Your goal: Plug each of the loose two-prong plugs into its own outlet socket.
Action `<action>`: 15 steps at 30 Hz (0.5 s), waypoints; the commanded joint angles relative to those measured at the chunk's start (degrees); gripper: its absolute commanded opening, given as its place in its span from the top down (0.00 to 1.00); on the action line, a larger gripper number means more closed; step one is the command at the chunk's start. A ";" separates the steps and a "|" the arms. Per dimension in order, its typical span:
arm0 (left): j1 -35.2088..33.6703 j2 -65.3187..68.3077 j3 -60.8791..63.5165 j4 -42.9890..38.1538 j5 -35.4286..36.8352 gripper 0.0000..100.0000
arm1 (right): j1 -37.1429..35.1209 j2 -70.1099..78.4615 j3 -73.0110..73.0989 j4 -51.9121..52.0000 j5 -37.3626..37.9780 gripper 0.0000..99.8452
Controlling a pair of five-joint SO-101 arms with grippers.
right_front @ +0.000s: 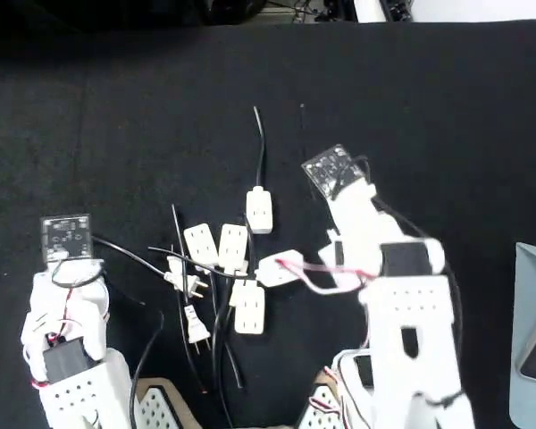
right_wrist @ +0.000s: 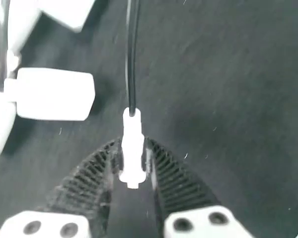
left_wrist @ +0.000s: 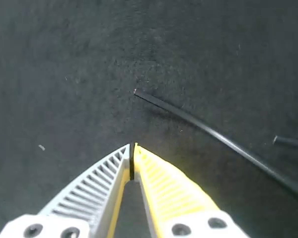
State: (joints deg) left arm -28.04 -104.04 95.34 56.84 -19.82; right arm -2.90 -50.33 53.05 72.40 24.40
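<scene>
On the black cloth-covered table (right_front: 447, 107), white rectangular outlet sockets (right_front: 249, 308) and loose white two-prong plugs (right_front: 196, 329) lay clustered mid-table, toward the arms' edge. The right gripper (right_wrist: 132, 147) had its dark fingers clamped on a small white plug (right_wrist: 132, 131) with a black cord, near one socket. The left gripper (left_wrist: 132, 148) had its fingers pressed together on nothing, above bare cloth toward the table's left edge.

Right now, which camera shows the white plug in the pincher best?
The right wrist view: the white plug sits close up, pinched in the right gripper. In the high view the right arm covers it. The left wrist view faces another cord.
</scene>
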 commanded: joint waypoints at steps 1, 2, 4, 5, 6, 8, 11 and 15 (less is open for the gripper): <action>5.32 -0.26 -9.54 2.02 -3.16 0.97 | -0.53 -6.02 3.38 -6.95 -7.47 0.99; 6.90 -0.18 -12.26 3.78 -3.25 0.97 | -0.53 -6.20 4.09 -8.09 -8.97 0.99; 10.51 0.18 -18.24 7.91 -3.43 0.97 | -0.35 -6.29 5.32 -10.29 -11.87 0.99; 12.35 1.14 -21.32 9.76 -3.43 0.97 | -0.35 -6.46 5.93 -11.25 -13.19 0.99; 14.11 2.81 -24.40 11.16 -3.43 0.97 | 0.00 -6.55 6.55 -12.22 -14.24 0.99; 17.63 8.88 -30.29 13.27 -3.43 0.95 | 1.67 -6.55 7.34 -14.51 -16.44 0.99; 23.08 23.65 -39.25 16.26 -3.52 0.89 | 5.63 -6.55 7.69 -16.88 -19.52 0.99; 32.13 43.08 -51.12 18.55 -3.52 0.80 | 9.23 -6.55 9.80 -19.69 -23.38 0.99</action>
State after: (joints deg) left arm -3.96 -79.78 58.07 73.54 -22.90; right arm 2.90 -55.69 61.76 55.96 4.62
